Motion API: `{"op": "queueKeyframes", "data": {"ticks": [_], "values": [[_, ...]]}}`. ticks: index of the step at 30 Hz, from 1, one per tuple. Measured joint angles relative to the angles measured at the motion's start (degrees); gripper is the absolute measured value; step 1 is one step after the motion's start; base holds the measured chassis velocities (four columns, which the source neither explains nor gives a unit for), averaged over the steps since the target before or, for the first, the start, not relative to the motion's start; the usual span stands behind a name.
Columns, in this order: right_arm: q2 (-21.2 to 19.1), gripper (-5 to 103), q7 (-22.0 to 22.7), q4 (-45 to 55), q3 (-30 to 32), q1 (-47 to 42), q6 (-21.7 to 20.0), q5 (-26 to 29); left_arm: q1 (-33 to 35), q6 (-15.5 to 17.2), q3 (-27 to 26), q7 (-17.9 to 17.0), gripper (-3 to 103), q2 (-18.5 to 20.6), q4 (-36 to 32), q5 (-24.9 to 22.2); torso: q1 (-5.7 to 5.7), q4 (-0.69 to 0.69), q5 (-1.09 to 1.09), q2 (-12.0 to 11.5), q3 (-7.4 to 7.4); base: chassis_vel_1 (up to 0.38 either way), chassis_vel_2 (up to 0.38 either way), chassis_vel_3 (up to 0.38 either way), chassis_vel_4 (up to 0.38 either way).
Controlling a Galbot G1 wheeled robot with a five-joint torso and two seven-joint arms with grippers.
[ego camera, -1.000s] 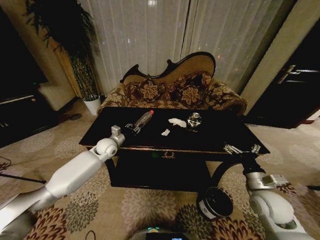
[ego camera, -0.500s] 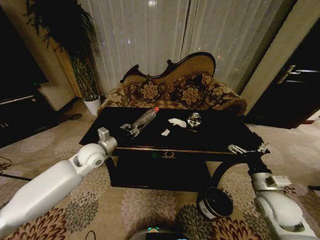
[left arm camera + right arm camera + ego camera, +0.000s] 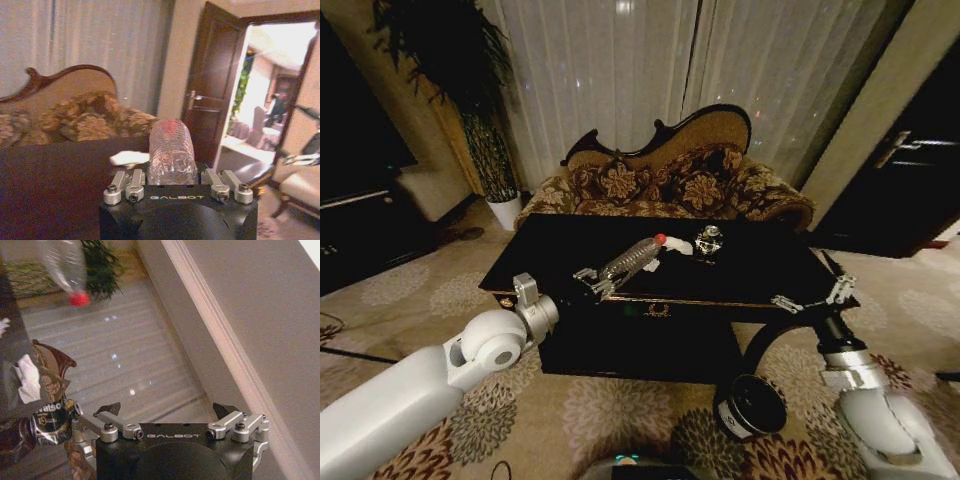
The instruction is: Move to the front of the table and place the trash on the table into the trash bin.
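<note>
- Clear ribbed plastic is clamped between the jaws of the left pincer: a bottle with a red cap is held by its base, its neck pointing away over the table.
- From the left wrist camera the bottle is seen end-on, seated squarely between the pincer fingers, so the grip is judged secure.
- Compared with a second ago, the bottle is carried higher and further toward the table's middle, while the left arm has swung round below the front edge; the lift is therefore done and the carry has begun.
- A white paper wad is left on the table just behind the bottle's cap, and a small dark Watsons can stands beside it; a second wad seen earlier is still partly visible beside the bottle.
- The right pincer is held spread and empty at the table's right front corner, turned a lot since the earlier pictures; its parted fingers are confirmed by the right wrist camera.
- The trash bin is on the carpet below that corner, well apart from the bottle, so a sweep across and down is still needed.
</note>
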Motion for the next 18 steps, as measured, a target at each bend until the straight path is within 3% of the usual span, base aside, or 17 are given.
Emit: {"op": "queueKeyframes", "data": {"ticks": [7, 10, 18], "values": [[0.83, 100, 0.48, -0.81, -1.1, 0.22, 2.98, -5.3, -7.13, 0.7, 8.38, -1.01, 43, -2.36, -0.09, -2.08, 0.0, 0.0, -0.01, 0.0, 0.0, 0.0, 0.0, 0.0, 0.0], [1.55, 100, 0.65, -1.41, -1.61, 0.27, 4.15, -7.67, -11.62, 1.14, 12.54, -3.09, 43, -5.06, 0.17, -3.75, 0.0, -0.01, 0.0, 0.0, 0.01, 0.0, 0.0, 0.0, 0.0], [2.81, 100, 1.39, -2.34, -2.7, 1.13, 6.14, -12.51, -14.33, 1.5, 16.32, -4.34, 43, -6.57, -0.94, -4.63, 0.0, 0.0, 0.0, 0.0, 0.01, 0.0, 0.0, 0.0, 0.0]]}}
